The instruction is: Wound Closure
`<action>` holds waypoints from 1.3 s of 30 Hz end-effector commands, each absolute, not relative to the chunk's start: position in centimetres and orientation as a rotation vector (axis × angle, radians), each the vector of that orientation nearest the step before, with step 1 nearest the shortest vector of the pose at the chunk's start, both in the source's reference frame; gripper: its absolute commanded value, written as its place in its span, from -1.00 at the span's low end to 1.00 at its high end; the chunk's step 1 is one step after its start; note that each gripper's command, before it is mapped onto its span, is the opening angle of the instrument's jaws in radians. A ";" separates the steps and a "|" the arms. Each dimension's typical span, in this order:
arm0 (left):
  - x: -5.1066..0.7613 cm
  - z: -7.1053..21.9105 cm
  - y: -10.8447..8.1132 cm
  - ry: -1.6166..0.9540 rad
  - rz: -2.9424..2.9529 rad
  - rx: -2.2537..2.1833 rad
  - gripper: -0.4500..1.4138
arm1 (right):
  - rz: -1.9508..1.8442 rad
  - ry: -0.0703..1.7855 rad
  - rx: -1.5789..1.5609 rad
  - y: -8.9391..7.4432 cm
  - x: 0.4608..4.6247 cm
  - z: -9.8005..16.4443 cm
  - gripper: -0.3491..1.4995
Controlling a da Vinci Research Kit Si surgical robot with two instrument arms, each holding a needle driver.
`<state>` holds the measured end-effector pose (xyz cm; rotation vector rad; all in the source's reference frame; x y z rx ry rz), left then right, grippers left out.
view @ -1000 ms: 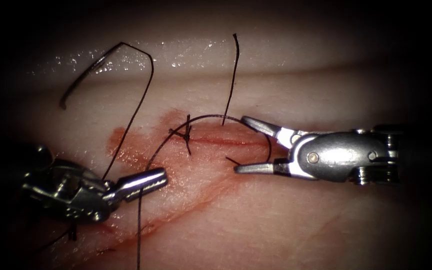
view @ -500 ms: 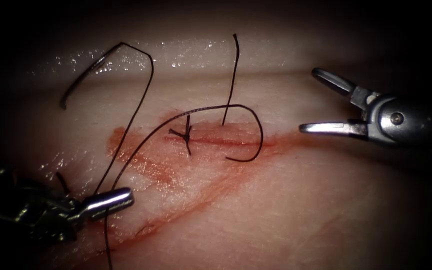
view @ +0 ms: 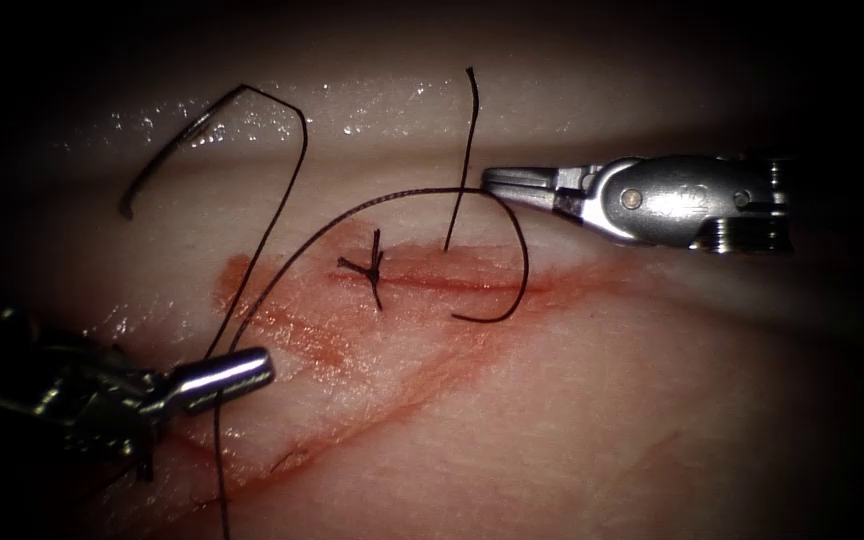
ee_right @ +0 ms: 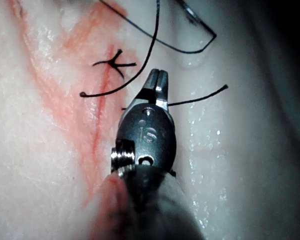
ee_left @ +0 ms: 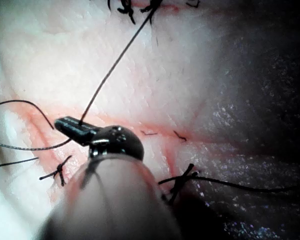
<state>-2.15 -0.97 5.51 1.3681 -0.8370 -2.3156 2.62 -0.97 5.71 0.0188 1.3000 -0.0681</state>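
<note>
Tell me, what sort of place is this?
Probably a surgical training bench: two robot needle drivers, left tool shut on thread, right tool closed at it, over pork tissue with a cut; curved needle lies loose.

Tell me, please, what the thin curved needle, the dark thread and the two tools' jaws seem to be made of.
The thin curved needle, lying free on the tissue: probably polished steel, since it glints.
The dark thread: looks like a matte, faintly braided fibre; which fibre, I cannot tell.
The left tool, shut on the thread, and the right tool, shut and apparently holding nothing: bright metal with smooth, shiny highlights, likely steel.
</note>
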 end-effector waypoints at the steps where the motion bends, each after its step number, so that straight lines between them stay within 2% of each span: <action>1: -2.21 5.6 -1.0 -0.835 -2.310 1.379 -1.00 | -0.073 1.313 0.029 -1.0 2.75 5.9 -1.00; 7: -2.28 5.6 -0.8 -0.799 -2.314 1.436 -1.00 | -0.109 1.393 0.085 -1.1 2.91 6.0 -1.00; 9: -2.36 5.8 -0.7 -0.789 -2.336 1.450 -1.00 | -0.093 1.475 0.088 -1.1 2.95 5.9 -1.00; 18: -2.66 6.3 -0.5 -0.731 -2.403 1.439 -1.00 | -0.021 1.639 0.054 -1.0 2.99 5.7 -1.00; 35: -3.13 6.6 -0.7 -0.651 -2.405 1.416 -1.00 | 0.046 1.652 0.010 -1.0 3.39 5.7 -1.00; 36: -3.16 6.6 -0.7 -0.636 -2.399 1.418 -1.00 | 0.067 1.630 -0.002 -1.0 3.42 5.7 -0.58; 37: -3.17 6.5 -0.7 -0.630 -2.395 1.420 -1.00 | 0.084 1.609 -0.011 -1.0 3.43 5.7 -0.35; 38: -3.17 6.5 -0.7 -0.630 -2.395 1.420 -1.00 | 0.084 1.609 -0.011 -1.0 3.43 5.7 -0.35; 39: -3.18 6.5 -0.8 -0.623 -2.391 1.424 -1.00 | 0.088 1.591 -0.016 -1.0 3.44 5.7 -0.20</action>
